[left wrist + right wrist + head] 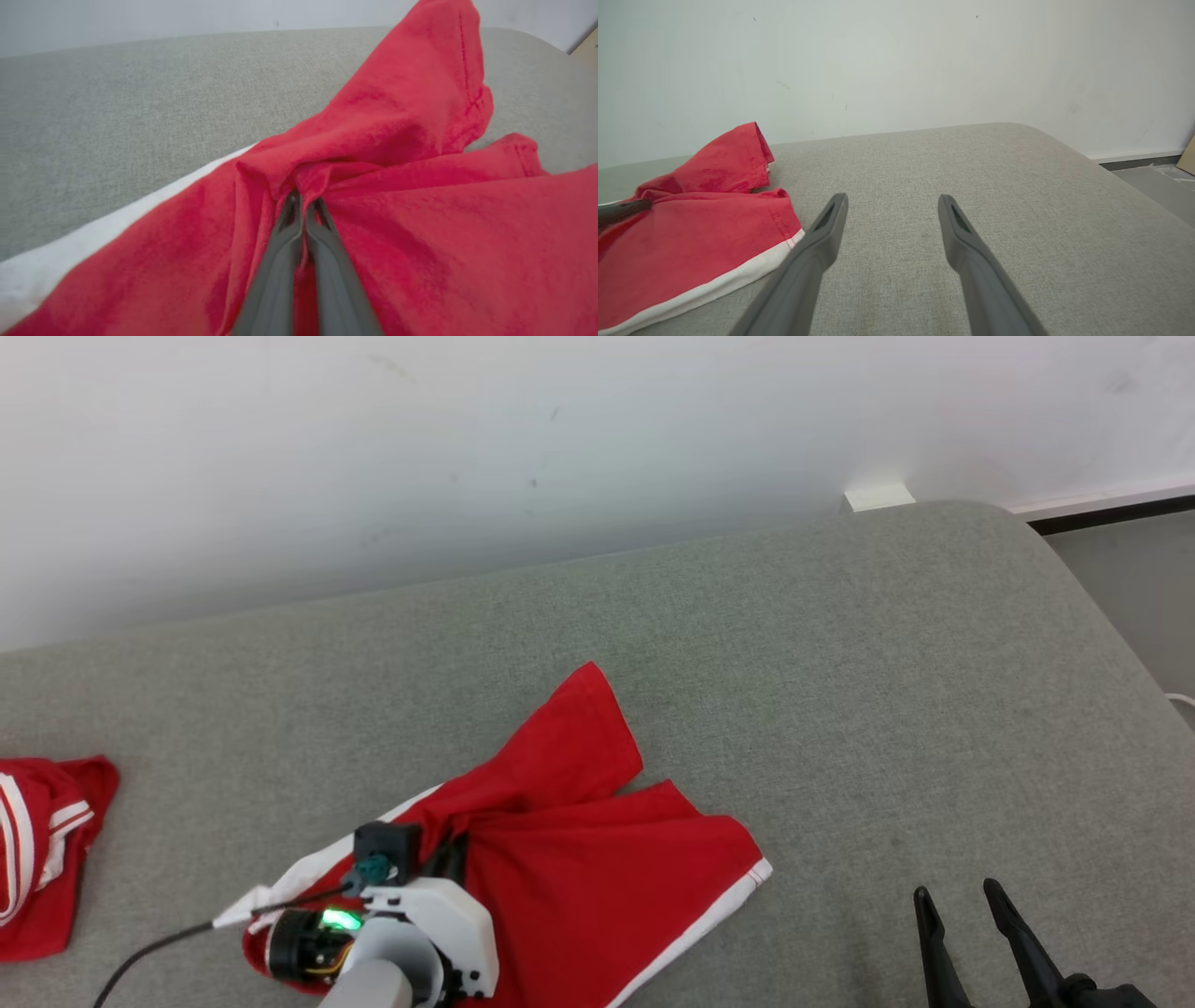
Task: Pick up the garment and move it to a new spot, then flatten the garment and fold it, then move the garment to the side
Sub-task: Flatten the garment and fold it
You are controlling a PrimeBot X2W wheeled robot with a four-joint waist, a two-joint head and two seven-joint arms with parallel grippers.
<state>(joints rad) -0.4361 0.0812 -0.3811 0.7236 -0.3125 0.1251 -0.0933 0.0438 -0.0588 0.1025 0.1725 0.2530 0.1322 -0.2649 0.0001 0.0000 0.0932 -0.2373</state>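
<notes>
Grips a bunched fold of the red garment [597,859] with the left gripper [455,852], fingers clenched together and buried in cloth left of the garment's middle. Lets the rest of the fabric lie spread low on the grey padded surface [840,663], white trim [695,926] along the near-right hem, one red flap pointing toward the wall [467,448]. Holds the right gripper [957,893] well to the right of the garment, released, fingers spread over bare upholstery.

Shows, from the head, a second red-and-white cloth [37,859] at the far left edge (well apart from the grasped one) and a black cable [149,947] running off the left wrist. Shows, from the left wrist, the pinch up close: folds gathering at the fingertips [290,224], stitching on the raised flap. Catches, from the right wrist, the trimmed corner low at the left.
</notes>
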